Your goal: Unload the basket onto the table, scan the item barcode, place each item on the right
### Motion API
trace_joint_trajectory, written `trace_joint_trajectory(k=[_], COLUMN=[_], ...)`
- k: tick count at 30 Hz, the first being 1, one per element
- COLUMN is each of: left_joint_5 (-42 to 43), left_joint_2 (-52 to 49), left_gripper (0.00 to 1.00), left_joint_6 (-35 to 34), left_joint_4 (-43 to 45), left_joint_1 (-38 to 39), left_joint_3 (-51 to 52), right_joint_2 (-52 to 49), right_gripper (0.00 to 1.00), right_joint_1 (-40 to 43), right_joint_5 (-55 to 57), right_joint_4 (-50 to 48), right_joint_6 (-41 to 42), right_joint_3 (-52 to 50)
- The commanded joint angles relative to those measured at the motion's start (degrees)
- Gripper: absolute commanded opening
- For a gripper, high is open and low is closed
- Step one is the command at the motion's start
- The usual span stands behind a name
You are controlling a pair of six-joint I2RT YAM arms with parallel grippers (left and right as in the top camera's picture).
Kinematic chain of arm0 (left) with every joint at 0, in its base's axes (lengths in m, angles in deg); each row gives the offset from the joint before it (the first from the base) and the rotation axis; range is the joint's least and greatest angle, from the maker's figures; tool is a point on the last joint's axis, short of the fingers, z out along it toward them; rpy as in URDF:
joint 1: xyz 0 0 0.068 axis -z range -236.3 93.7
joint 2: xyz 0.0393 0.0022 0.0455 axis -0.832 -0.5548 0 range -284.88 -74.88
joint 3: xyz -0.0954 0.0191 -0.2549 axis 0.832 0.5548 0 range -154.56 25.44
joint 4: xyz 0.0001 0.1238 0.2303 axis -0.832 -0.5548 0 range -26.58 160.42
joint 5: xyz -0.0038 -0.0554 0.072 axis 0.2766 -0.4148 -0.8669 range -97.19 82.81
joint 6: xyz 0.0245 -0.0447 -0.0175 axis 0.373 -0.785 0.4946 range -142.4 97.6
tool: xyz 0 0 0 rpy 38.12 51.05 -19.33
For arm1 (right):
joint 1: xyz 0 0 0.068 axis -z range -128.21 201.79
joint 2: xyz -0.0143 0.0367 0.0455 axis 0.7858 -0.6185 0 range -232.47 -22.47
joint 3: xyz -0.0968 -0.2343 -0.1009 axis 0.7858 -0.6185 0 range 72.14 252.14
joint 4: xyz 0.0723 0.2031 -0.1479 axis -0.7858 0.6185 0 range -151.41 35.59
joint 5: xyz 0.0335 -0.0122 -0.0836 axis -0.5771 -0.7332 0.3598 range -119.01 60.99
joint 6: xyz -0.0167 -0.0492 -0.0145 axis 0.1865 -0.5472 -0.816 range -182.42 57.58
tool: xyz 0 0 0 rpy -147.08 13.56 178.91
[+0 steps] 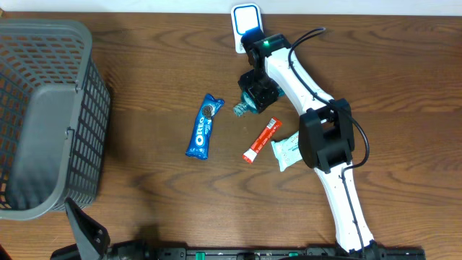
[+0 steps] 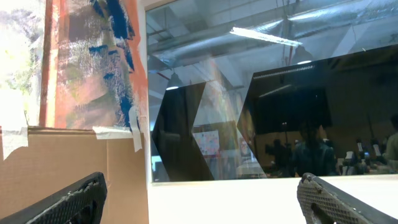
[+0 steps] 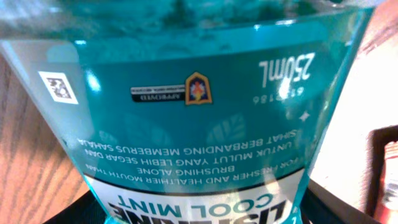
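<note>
1. Where the tabletop (image 1: 144, 58) reaches its 9 o'clock side in the overhead view, a grey mesh basket (image 1: 43, 115) stands. The left arm (image 1: 85, 230) sits at 7 o'clock, well apart from every item.
2. The left wrist view shows the left gripper (image 2: 200, 190). Its fingers (image 2: 68, 202) are spread wide with nothing between them. They face a cardboard panel (image 2: 68, 162) and a dark window (image 2: 292, 112), not the tabletop.
3. A blue Oreo pack (image 1: 202, 126) lies flat just left of centre, its length running roughly 12 to 6 o'clock, touching nothing.
4. The mouthwash bottle (image 1: 244, 107) lies near the centre, right of the Oreo pack and under the right gripper (image 1: 257, 92). From overhead only a teal end shows, sticking out at the gripper's 8 o'clock.
5. The right wrist view shows what the overhead cannot. The bottle fills the frame with its label upside down, reading "COOL MINT" and "250mL". A small square code (image 3: 58, 87) sits at the label's 10 o'clock.
6. In that view the right fingers (image 3: 339, 210) are only dark slivers at the lower corners, one on each side of the bottle. They press on it.
7. The scanner (image 1: 244, 16), white with a blue face, stands at the 12 o'clock edge, just beyond the right wrist.
8. A red stick packet (image 1: 260, 140) lies at the bottle's 5 o'clock. Beside it a pale pouch (image 1: 286, 150) touches the right arm (image 1: 346, 202), which rises from the 5 o'clock edge.
</note>
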Motion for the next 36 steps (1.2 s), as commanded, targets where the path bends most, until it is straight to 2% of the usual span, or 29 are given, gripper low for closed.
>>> trace_joint_trajectory(k=[1,10,16,20,28,36], left_joint_5=[0.79,0.79,0.79,0.79,0.79,0.81], left_joint_2=[0.09,0.09,0.09,0.09,0.09,0.09], left_gripper=[0.98,0.98,0.98,0.98,0.98,0.98], left_joint_6=[-0.13,-0.13,-0.13,-0.13,-0.13,-0.13], left_joint_4=[0.11,-0.7,-0.68,-0.68,-0.57,0.02], left_joint_1=[0.24,0.24,0.24,0.24,0.24,0.24], left_joint_3=[-0.09,0.02,0.52,0.68,1.44,1.79], right_joint_2=[-2.91,-1.73,-1.73,-1.73,-1.75,-1.73], right_gripper=[0.36,0.39,0.4,0.38,0.35,0.34], right_joint_1=[0.94,1.07,1.11,1.11,0.17,-3.1], right_joint_5=[0.98,2.03,3.13,4.24,9.05,17.49], right_joint_4=[1.29,2.78,-6.78,-8.85,-2.78,-1.77], right_joint_6=[-5.79,-10.8,-11.76,-10.99,-11.1,-17.55], right_joint_3=[1.55,11.19,13.88,13.88,13.75,13.81])
